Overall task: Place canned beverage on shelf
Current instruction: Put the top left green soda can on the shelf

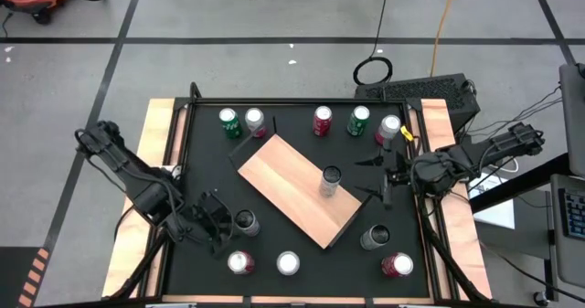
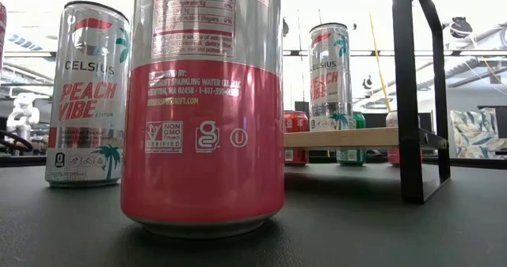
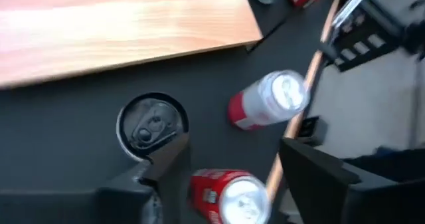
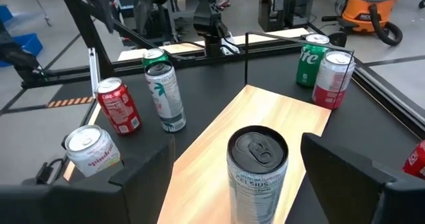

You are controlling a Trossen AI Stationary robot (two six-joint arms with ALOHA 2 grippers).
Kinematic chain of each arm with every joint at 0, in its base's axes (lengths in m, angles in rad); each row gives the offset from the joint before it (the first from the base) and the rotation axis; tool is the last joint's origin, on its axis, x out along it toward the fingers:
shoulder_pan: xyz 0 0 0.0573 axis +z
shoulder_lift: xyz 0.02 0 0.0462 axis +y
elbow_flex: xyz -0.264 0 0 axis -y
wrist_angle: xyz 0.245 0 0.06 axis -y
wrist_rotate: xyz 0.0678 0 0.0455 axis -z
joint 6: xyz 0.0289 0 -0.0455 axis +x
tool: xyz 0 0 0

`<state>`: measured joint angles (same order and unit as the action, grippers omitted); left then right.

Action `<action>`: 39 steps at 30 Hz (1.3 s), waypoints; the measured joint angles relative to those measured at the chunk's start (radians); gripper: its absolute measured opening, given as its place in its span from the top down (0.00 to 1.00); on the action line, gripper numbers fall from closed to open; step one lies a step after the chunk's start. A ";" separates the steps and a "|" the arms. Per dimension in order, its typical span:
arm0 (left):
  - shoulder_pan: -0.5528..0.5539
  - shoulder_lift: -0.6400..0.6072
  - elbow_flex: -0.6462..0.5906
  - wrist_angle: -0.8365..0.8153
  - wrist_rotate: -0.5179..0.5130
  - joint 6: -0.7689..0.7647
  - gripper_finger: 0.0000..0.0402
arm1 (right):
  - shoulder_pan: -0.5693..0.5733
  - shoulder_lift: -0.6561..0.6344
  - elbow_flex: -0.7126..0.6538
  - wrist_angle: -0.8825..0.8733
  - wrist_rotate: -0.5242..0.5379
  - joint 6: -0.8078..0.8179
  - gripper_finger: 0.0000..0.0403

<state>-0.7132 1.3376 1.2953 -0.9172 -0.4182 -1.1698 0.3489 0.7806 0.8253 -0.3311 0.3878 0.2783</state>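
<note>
Cans were scattered over the black table [image 1: 302,175] on every side of the shelf [image 1: 292,185], which was set askew across the middle. One slim grey-topped can [image 1: 330,181] was stood upright on the shelf's board, directly in front of the right gripper [image 1: 388,175], whose fingers were held wide apart on either side of it without touching. Beyond that gripper's reach, along the far edge, a red can [image 1: 322,121], a green can [image 1: 358,121] and a pink-and-silver can [image 1: 389,128] were lined up, with two more, a green one [image 1: 228,122] and a silver one [image 1: 254,122], at the shelf's other far corner. Below the right gripper a dark-topped can [image 1: 375,238] and a red can [image 1: 397,266] were seen on the table.

The left gripper [image 1: 218,218] was placed off the shelf's near corner, its fingers parted, with a dark-topped can [image 1: 245,222] just beside one fingertip; whether that can was touched could not be told. Two silver-topped cans [image 1: 239,263] [image 1: 288,264] were stood close behind it near the table's front edge, crowding that gripper's side
</note>
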 joint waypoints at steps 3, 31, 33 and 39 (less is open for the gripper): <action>-0.013 0.019 0.000 -0.019 -0.009 0.149 0.33 | 0.000 -0.001 0.000 0.012 0.000 0.005 0.25; 0.074 0.028 0.048 -0.086 -0.008 -0.002 0.28 | 0.000 0.002 0.000 0.004 0.002 0.005 0.25; 0.083 0.028 0.048 -0.085 -0.001 0.005 0.28 | 0.000 0.002 0.000 0.004 0.002 0.005 0.25; 0.086 0.028 0.048 -0.094 -0.039 0.134 0.28 | 0.000 0.002 0.000 -0.050 0.002 0.005 0.25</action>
<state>-0.6273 1.3655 1.3437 -1.0107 -0.4567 -1.0360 0.3489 0.7822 0.8253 -0.3810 0.3894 0.2832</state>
